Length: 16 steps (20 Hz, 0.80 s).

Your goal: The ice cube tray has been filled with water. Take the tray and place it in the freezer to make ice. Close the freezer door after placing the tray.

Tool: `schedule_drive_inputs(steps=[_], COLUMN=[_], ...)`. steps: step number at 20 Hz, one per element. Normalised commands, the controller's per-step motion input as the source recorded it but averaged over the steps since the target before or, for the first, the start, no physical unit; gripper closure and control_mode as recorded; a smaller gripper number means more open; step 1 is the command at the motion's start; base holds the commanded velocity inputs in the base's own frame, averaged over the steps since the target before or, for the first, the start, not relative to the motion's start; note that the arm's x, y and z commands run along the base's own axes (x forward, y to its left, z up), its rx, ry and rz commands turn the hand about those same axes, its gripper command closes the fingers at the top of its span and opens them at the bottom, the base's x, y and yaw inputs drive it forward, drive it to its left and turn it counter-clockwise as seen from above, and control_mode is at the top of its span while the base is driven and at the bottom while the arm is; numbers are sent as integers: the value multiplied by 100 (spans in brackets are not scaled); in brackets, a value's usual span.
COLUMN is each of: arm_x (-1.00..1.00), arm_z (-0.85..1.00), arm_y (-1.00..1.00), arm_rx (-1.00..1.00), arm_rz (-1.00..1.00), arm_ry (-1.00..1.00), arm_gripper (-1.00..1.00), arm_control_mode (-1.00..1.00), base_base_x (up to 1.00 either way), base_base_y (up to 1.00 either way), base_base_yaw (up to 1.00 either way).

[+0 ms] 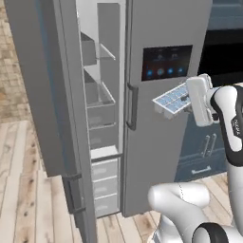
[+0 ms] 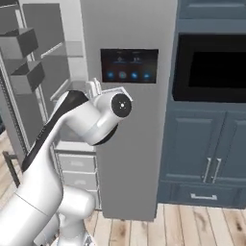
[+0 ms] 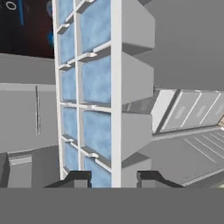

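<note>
Brightness: even and medium, flat rendered light with no visible lamp.
Shadows: soft and weak; the freezer (image 1: 102, 118) interior is paler at the top, greyer lower down.
Glare: a faint gloss on the water (image 3: 97, 78) cells.
Sharpness: all views slightly soft and pixelated, edges jagged.
Distortion: the hand view is rolled; lines stay straight.

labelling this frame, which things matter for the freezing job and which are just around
Job: white ice cube tray with pale blue water cells, clamped in the end effector; tall grey freezer; its open plain grey door.
Around: dark blue cabinets; black oven.
</note>
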Motion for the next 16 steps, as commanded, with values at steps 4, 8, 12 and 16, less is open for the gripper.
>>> schedule_drive_inputs(steps=[4, 8, 12, 16], arm_x=[0, 0, 0, 0], arm_z=[0, 0, 0, 0], arm_y=[0, 0, 0, 0], arm_rx=[0, 0, 0, 0], arm_rz=[0, 0, 0, 0], arm_ry=[0, 0, 0, 0], arm_gripper=[100, 100, 100, 100], arm_control_mode=[100, 100, 100, 100], base_base_x=[20, 31, 40, 57], base_base_y=[0, 1, 0, 0], base_base_yaw=[47, 41, 36, 29])
